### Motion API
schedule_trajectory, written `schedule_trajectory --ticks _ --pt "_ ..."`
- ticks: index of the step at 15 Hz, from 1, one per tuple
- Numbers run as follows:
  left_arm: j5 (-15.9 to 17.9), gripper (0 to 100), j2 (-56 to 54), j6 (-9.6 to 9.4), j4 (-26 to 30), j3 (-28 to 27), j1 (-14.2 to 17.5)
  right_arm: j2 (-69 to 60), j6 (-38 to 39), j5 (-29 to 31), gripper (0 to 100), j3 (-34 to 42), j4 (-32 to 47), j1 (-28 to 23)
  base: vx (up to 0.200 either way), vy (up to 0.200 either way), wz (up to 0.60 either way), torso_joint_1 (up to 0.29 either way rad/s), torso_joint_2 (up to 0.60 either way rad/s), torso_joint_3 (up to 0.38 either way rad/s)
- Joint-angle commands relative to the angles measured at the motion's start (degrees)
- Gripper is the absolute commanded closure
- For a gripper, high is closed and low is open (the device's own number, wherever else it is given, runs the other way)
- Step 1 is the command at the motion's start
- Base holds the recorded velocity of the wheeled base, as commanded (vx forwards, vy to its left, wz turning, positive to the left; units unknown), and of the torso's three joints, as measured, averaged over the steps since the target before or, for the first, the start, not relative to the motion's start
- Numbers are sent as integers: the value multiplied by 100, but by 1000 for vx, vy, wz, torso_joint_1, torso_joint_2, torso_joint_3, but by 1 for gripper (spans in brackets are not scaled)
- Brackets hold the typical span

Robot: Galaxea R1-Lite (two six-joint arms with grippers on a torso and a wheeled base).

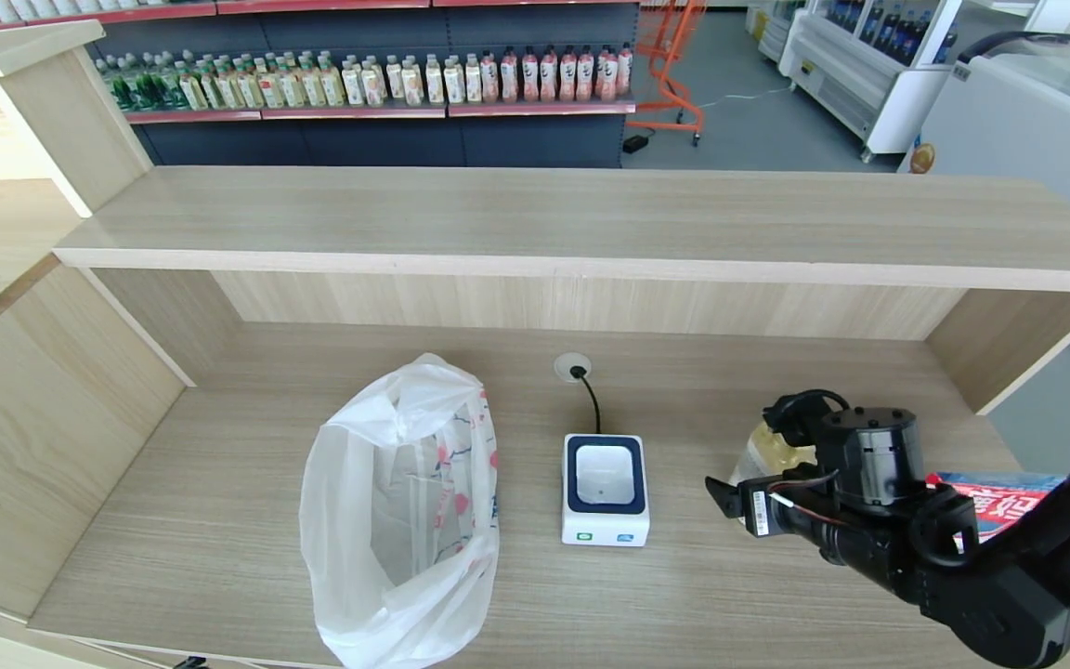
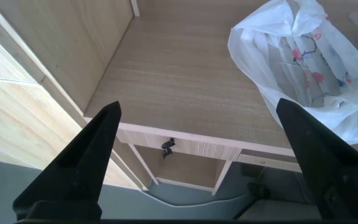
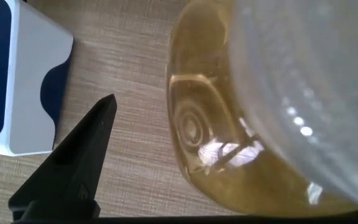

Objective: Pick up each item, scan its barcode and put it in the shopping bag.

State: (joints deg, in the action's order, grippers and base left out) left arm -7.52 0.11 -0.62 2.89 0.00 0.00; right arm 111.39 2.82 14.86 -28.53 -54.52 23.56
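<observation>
Bottle of amber liquid stands on worktop, right of scanner, partly hidden by the R arm. R pincer is wide open round it: the visible finger is clear of the glass w/ bare wood between, nothing gripped. Red-blue packet lies just behind that arm. Scanner sits between bottle and white bag, its cable running back to a hole in the worktop. L pincer hangs wide open and empty over the near worktop edge, left of the bag. Drink shelves beyond.
</observation>
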Motion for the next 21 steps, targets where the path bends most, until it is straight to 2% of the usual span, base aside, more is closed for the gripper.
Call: schedule_trajectory --ticks 1,5,8,9,17,20,21 --pt "-4 0 -2 1 1 0 0 103 -141 26 0 -109 -15 8 0 0 0 0 0 0" --pt "-4 0 -2 1 1 0 0 278 -572 17 0 -109 -789 8 0 0 0 0 0 0" --pt "-4 0 -2 1 1 0 0 322 -598 -9 0 -65 -982 8 0 0 0 0 0 0" --pt "-4 0 -2 1 1 0 0 358 -616 -1 100 -65 -1061 8 0 0 0 0 0 0" --pt "-4 0 -2 1 1 0 0 428 -1204 -1 100 -197 -1079 -19 0 0 0 0 0 0" --pt "-4 0 -2 1 1 0 0 235 -1161 -53 100 -391 -1079 -19 0 0 0 0 0 0" --pt "-4 0 -2 1 1 0 0 -38 -1029 -238 100 -514 -1017 -19 0 0 0 0 0 0"
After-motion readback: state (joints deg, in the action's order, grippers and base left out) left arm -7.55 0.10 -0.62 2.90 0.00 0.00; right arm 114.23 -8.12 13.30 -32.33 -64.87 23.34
